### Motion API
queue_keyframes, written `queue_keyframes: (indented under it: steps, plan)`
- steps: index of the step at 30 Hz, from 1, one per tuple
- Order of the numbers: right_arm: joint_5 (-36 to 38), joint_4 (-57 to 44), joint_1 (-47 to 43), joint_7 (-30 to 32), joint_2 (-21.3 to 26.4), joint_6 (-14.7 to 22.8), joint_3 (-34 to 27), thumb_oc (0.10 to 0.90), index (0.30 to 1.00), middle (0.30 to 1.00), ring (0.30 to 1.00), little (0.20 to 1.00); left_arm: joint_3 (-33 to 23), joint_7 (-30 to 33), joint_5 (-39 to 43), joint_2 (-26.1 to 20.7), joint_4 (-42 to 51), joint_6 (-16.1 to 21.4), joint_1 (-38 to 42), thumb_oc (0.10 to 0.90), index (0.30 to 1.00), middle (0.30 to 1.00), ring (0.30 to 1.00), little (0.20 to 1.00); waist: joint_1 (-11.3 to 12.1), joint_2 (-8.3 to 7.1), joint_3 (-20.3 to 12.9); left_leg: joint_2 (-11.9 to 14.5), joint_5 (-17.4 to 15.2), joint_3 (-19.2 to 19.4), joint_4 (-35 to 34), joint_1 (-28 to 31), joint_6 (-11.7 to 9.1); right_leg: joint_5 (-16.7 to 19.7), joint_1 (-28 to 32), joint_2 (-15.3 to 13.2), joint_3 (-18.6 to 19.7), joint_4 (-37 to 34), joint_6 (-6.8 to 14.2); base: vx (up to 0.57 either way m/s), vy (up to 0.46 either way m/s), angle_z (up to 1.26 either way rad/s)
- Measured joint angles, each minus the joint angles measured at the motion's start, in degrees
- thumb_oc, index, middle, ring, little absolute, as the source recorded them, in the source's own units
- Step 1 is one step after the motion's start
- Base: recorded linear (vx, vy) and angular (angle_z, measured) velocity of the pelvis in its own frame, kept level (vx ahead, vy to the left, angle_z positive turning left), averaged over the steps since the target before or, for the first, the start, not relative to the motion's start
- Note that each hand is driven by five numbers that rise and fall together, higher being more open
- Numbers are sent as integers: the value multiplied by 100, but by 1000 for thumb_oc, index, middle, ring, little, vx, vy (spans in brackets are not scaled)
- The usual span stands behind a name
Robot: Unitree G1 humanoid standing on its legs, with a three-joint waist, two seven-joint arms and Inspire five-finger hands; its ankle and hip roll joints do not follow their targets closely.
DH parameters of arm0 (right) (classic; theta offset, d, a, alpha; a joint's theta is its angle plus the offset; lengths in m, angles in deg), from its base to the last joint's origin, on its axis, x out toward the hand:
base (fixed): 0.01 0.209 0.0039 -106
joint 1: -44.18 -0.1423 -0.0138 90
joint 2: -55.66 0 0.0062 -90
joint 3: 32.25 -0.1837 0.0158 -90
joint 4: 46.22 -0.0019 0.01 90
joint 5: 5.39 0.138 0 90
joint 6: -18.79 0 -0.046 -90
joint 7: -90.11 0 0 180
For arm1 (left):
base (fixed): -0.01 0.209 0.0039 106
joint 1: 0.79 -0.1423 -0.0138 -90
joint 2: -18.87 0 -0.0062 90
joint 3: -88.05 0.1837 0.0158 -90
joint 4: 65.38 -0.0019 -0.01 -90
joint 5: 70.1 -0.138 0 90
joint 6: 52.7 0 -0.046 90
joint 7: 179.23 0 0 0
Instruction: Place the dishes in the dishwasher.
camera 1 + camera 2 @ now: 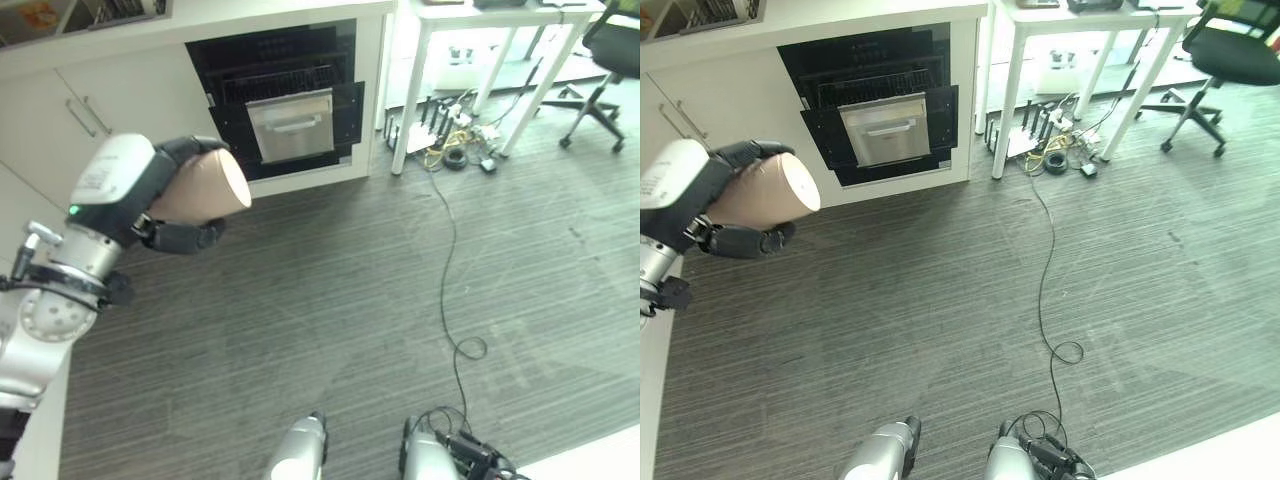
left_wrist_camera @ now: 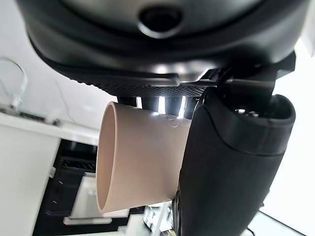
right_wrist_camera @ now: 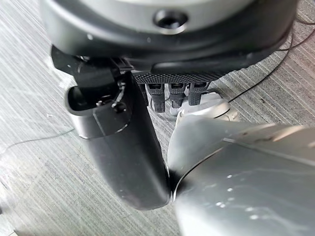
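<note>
My left hand (image 1: 176, 236) is shut on a beige cup (image 1: 206, 186), held on its side in the air at the left, its closed bottom turned toward the room. The same cup (image 2: 138, 157) lies between the fingers and the thumb (image 2: 231, 172) in the left wrist view. The dishwasher (image 1: 290, 100) stands open in the white cabinet front further back, dark inside, with a rack and a silver panel (image 1: 292, 124) showing. The cup is well short of it. My right hand (image 3: 123, 147) hangs low with relaxed fingers and holds nothing.
White cabinet doors with bar handles (image 1: 82, 116) are left of the dishwasher. A white table (image 1: 408, 100) stands to its right with cables and boxes (image 1: 450, 150) under it. An office chair (image 1: 610, 60) is at the far right. Grey striped floor (image 1: 380, 280) spreads between.
</note>
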Motion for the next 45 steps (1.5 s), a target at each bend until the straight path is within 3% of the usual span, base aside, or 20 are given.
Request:
queue_keyframes:
  steps: [3, 10, 15, 16, 19, 23, 25, 27, 28, 29, 30, 32, 35, 36, 37, 40, 41, 42, 43, 45]
  plan:
    - [1, -6, -10, 1, 292, -14, 108, 800, 900, 900, 900, 900, -1, 0, 26, -3, 332, 65, 175, 400, 300, 300, 300, 300, -134, 163, -210, 212, 189, 127, -508, 300, -122, -36, 121, 159, -59, -135, -108, 44, -70, -10]
    - [2, 113, 213, -6, 397, -25, 110, 800, 900, 900, 900, 900, -3, -21, 240, -2, 271, 74, 173, 400, 300, 300, 300, 300, -159, 428, -466, 182, 317, 138, -740, 419, -131, -93, 100, 142, -60, -78, -173, 21, 4, 2]
    - [19, 104, 328, -6, 393, 9, 105, 800, 900, 900, 900, 900, -11, -125, 255, -3, 254, 138, 171, 400, 300, 300, 300, 300, -169, 428, -573, 178, 347, 188, -742, 398, -130, -132, -5, 106, -7, 82, -221, -7, 11, -3]
    - [18, 120, 449, -88, 390, 4, 104, 800, 900, 900, 900, 900, -11, -222, 464, -3, 252, 124, 171, 400, 300, 300, 300, 300, -170, 330, -726, 177, 422, 216, -737, 311, -133, -90, -132, 96, 1, 150, -269, 37, 12, -3]
    - [720, 173, 551, -123, 392, -163, -67, 800, 900, 900, 900, 900, 531, -131, 119, 703, -175, 122, 517, 400, 300, 300, 300, 300, -308, 408, -737, 197, 446, 381, -859, 530, -68, -205, 106, 78, -10, 167, -191, 123, -44, 14]
    - [846, -6, 624, -380, 392, 28, -54, 800, 900, 900, 900, 900, 1388, -198, 117, 777, -305, -169, 506, 400, 300, 300, 300, 300, -619, 496, -707, 203, 499, 473, -1069, 627, -38, -364, -11, 94, 16, 372, -283, 160, -97, -4]
    - [496, -325, 679, -284, 422, 128, 60, 800, 900, 900, 900, 900, 1386, -218, 129, 928, -316, -254, 590, 400, 300, 300, 300, 300, -639, 340, -589, 171, 664, 624, -1118, 835, -213, -747, -264, 81, 217, 998, -380, 386, -51, -21]
    - [181, -211, 394, -108, 431, 183, 106, 800, 900, 900, 900, 900, 1391, -250, 182, 1096, -406, -208, 537, 400, 300, 300, 300, 300, -566, 134, -267, 64, 469, 633, -138, 305, -151, -692, 51, 93, 326, 717, -642, 514, 214, -20]
    - [147, -211, 392, -36, 481, 203, 123, 800, 900, 900, 900, 900, 1397, -259, 186, 1163, -404, -199, 500, 400, 300, 300, 300, 300, -536, 152, -254, -13, 393, 590, -237, 192, -140, -671, 154, 121, 324, 601, -682, 696, 362, -22]
    - [-24, -198, 319, 76, 620, 188, 117, 800, 900, 900, 900, 900, 1379, -258, 233, 1224, -377, -101, 494, 400, 300, 300, 300, 300, -394, 380, -153, 6, 398, 499, -296, -202, -197, -650, 303, 343, 308, 421, -753, 759, 406, -19]
    - [-45, -97, 241, 188, 656, 152, 75, 800, 900, 900, 900, 900, 1293, -264, 227, 1547, -416, -54, 497, 400, 300, 300, 300, 300, -245, 450, -77, 55, 464, 513, -442, -601, -352, -711, 372, 402, 344, 411, -810, 630, 359, -29]
    - [-44, -92, 253, 245, 625, 105, -38, 800, 900, 900, 900, 900, 1305, -317, 166, 1671, -435, -51, 486, 400, 300, 300, 300, 300, -109, 420, -1, 97, 498, 639, -495, -775, -398, -805, 516, 377, 511, 382, -698, 441, 356, -48]
    - [98, -155, 237, 434, 642, 82, -80, 800, 900, 900, 900, 900, 1049, -331, -71, 1658, -453, 39, 89, 400, 300, 300, 300, 300, 61, 475, -94, -25, 143, 583, 17, -428, 128, -972, 674, 234, 1015, 297, -410, 417, 331, -105]
    - [336, -173, 291, 615, 459, 78, -283, 800, 900, 900, 900, 900, 885, -333, -307, 1699, -612, 54, 75, 400, 300, 300, 300, 300, -17, 315, -135, -343, 263, 760, 75, -366, 414, -1075, 945, -71, 1124, 75, -218, 484, 470, -66]
    - [438, -172, 379, 696, 279, 62, -299, 800, 900, 900, 900, 900, 784, -333, -411, 1713, -686, 51, 86, 400, 300, 300, 300, 300, -48, 230, -138, -477, 222, 793, 75, -295, 604, -1098, 1030, -119, 1014, 352, -136, 407, 457, -19]
    - [434, -374, 766, 756, -87, -30, -279, 800, 900, 900, 900, 900, 673, -333, -572, 1587, -804, -16, 97, 400, 300, 300, 300, 300, -38, 180, -146, -698, 69, 912, 262, -154, 1114, -500, 516, -225, 568, 2181, 177, 277, 319, 3]
    - [573, -748, 913, 757, -286, 21, -381, 800, 900, 900, 900, 900, 677, -346, -693, 1408, -819, -68, 103, 400, 300, 300, 300, 300, -225, 103, -137, -852, 0, 916, 293, 70, 1286, -262, 62, -314, 634, 3405, 238, 421, 321, 21]
    - [518, -868, 855, 742, -215, 190, -253, 800, 900, 900, 900, 900, 712, -361, -684, 1180, -814, -201, 136, 400, 300, 300, 300, 300, -341, 145, -112, -872, -209, 985, 229, 423, 1484, -86, -464, -265, 414, 4350, -37, 427, 211, 0]
    - [400, -897, 757, 690, -63, 274, -136, 800, 900, 900, 900, 900, 706, -349, -670, 1040, -814, -272, 216, 400, 300, 300, 300, 300, -341, 164, -106, -888, -242, 1102, 88, 597, 1494, -151, -824, -202, 100, 4539, -202, 362, 86, -45]
    - [131, -903, 549, 616, 182, 327, 10, 800, 900, 900, 900, 900, 699, -312, -671, 897, -829, -391, 478, 400, 300, 300, 300, 300, -331, 222, -64, -949, -263, 1185, -337, 848, 1381, -379, -1216, 148, -303, 3821, -505, 328, -47, -31]
